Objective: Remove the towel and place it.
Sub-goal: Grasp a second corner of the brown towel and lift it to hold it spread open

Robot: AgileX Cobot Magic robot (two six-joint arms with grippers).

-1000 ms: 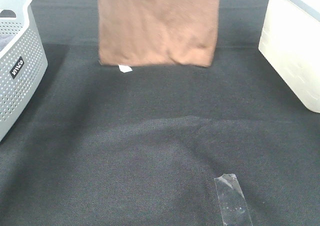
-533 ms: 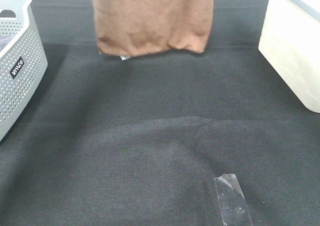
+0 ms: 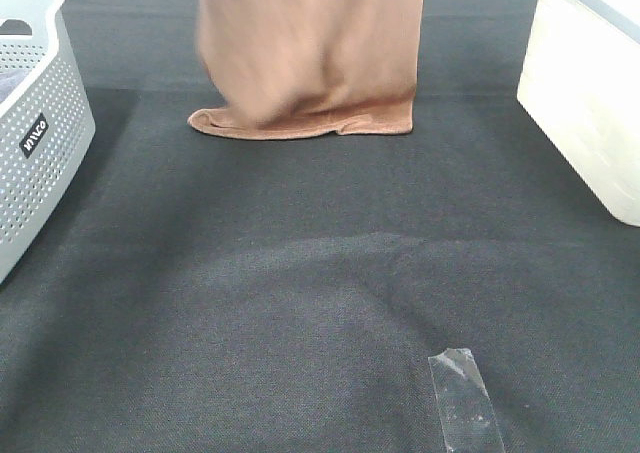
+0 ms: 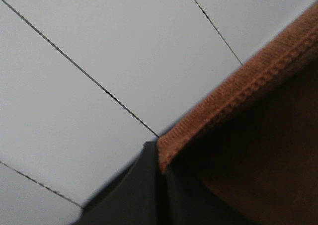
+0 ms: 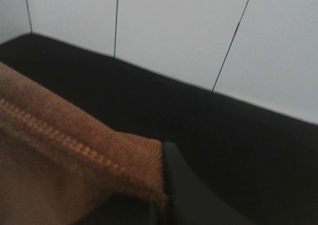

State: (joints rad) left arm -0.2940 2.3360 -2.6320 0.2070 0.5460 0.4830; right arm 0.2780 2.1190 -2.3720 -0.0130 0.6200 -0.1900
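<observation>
Lowered since the earlier frame, the towel [image 3: 310, 63] now rests its bottom hem on the far bench [image 3: 300, 303], top corners clamped in left claw [image 4: 160, 161] and right claw [image 5: 162, 185]; placement is under way, next likely requiring both claws to descend together, spreading it flat.

The brown plush towel [image 3: 310, 53] hangs upright, its stitched bottom edge folded onto the black cloth.

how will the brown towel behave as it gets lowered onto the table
Probably very floppy: the towel hangs limp and its bottom hem folds over on the black table. Likely light, since pinched corners at the left tool and right tool carry it. Its plush pile should grip rather than slide.
</observation>
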